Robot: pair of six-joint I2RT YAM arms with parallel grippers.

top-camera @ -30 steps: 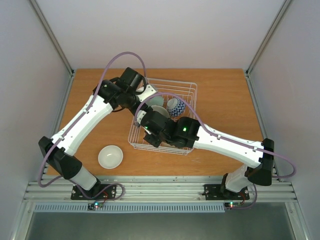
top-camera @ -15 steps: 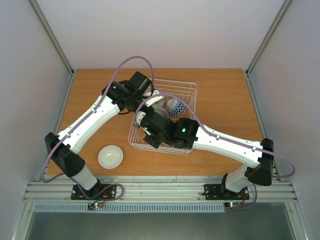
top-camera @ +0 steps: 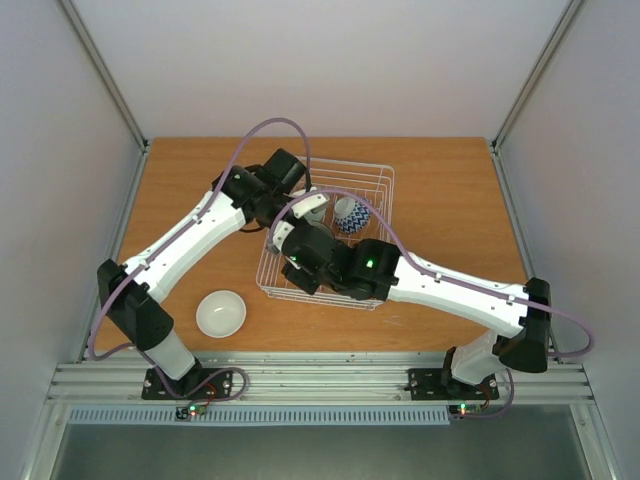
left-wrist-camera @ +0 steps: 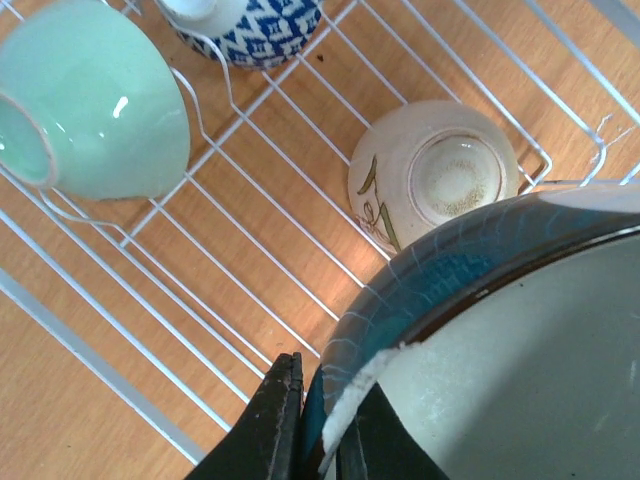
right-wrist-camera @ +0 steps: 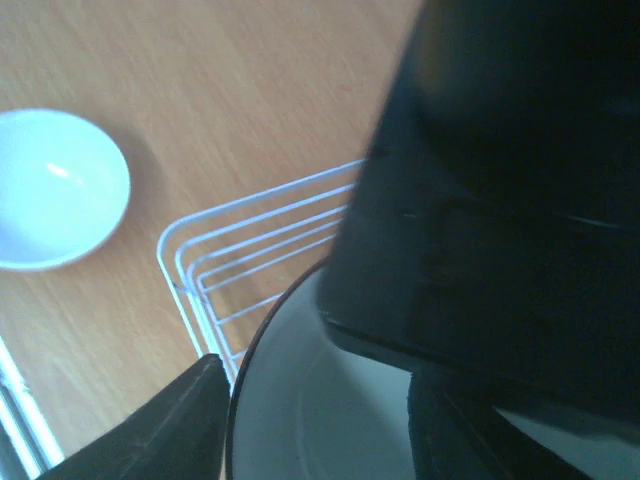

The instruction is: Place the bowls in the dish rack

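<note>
Left wrist camera looks down into the white wire dish rack [left-wrist-camera: 250, 262], which sits on the orange-brown wooden table [top-camera: 440, 190]. The left claw [left-wrist-camera: 318, 425] is pinched tight on the rim of a large bowl [left-wrist-camera: 440, 270], teal-blue outside and white inside, with one finger on the outer wall and one within. The bowl hangs over the rack floor.

Just beyond the claw, a cream ceramic bowl [left-wrist-camera: 438, 175] lies bottom-up on the wires, with a small painted sprig on its side. Farther out and to the claw's left, a pale mint-green bowl [left-wrist-camera: 100, 100] lies tipped on its side. Past that sits a white bowl with a blue diamond pattern [left-wrist-camera: 255, 25] — all three are inside the rack.

The right claw [right-wrist-camera: 320, 420] hovers at the rack's near-left corner, fingers apart over a bowl with a dark rim [right-wrist-camera: 300, 380] and pale inside. A blurred dark mass [right-wrist-camera: 520, 180] hides much, but the claw is opening, not gripping. Outside the rack, left of that claw, a plain white bowl [right-wrist-camera: 50, 190] rests upright on the table.
</note>
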